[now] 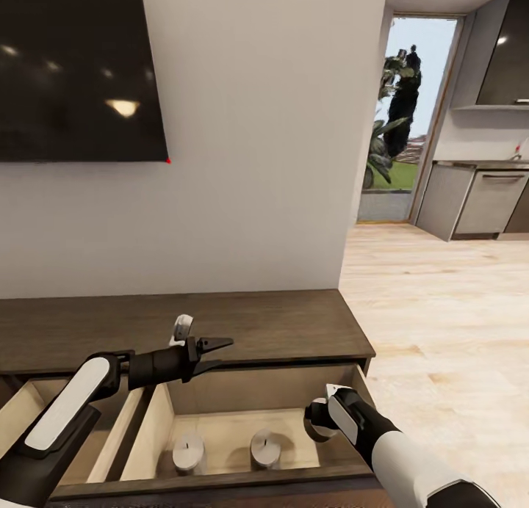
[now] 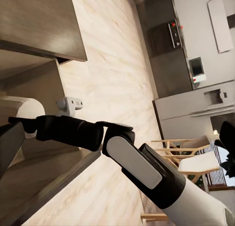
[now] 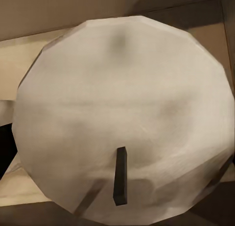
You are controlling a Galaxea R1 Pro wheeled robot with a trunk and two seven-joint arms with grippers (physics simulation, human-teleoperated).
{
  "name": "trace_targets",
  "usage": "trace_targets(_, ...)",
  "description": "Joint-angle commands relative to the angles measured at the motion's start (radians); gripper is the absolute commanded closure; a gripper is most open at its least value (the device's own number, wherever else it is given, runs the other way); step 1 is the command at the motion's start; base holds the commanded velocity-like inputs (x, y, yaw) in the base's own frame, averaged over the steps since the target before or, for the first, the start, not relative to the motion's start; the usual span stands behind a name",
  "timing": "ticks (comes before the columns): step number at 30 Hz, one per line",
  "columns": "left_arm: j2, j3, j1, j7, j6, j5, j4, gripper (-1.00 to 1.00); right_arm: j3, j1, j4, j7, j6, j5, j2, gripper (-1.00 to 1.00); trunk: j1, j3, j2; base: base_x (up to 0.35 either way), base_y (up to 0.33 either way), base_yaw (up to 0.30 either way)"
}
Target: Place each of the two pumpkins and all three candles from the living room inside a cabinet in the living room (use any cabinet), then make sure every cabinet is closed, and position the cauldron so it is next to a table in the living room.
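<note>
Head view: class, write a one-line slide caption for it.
Right gripper lowers a third candle into the open cabinet drawer beside two candles.

Dark-brown wood-grain cabinet with pale, light-tan drawer interior. Two pale beige-grey candles stand in the drawer; a third candle is the same mottled beige-grey with a dark wick (near black). Black left gripper on a black-and-white arm. Wall plain off-white; screen glossy black; floor light blond planks.
</note>
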Motion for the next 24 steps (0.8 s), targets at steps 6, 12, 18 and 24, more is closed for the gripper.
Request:
trace_targets(6, 0.001, -0.001, 0.000, 0.009, 0.001, 0.011, -0.014, -1.00, 0.009, -0.001, 0.005, -0.010, -0.059, -0.010, 0.000, 1.00, 0.002, -0.024, -0.002, 0.000, 0.000, 0.000)
trace_targets(12, 0.001, -0.003, 0.000, 0.009, 0.001, 0.012, -0.022, -1.00, 0.009, -0.001, 0.011, -0.010, -0.106, -0.011, 0.000, 1.00, 0.005, -0.048, -0.003, 0.000, 0.000, 0.000)
trace_targets(18, -0.001, -0.004, 0.002, 0.009, 0.001, 0.012, -0.023, -1.00, 0.009, -0.001, 0.012, -0.010, -0.114, -0.009, 0.001, 1.00, 0.006, -0.051, -0.004, 0.000, 0.000, 0.000)
trace_targets(24, -0.001, -0.004, 0.003, 0.009, 0.001, 0.012, -0.023, -1.00, 0.009, -0.001, 0.012, -0.010, -0.106, -0.009, 0.001, 1.00, 0.008, -0.075, -0.005, 0.000, 0.000, 0.000)
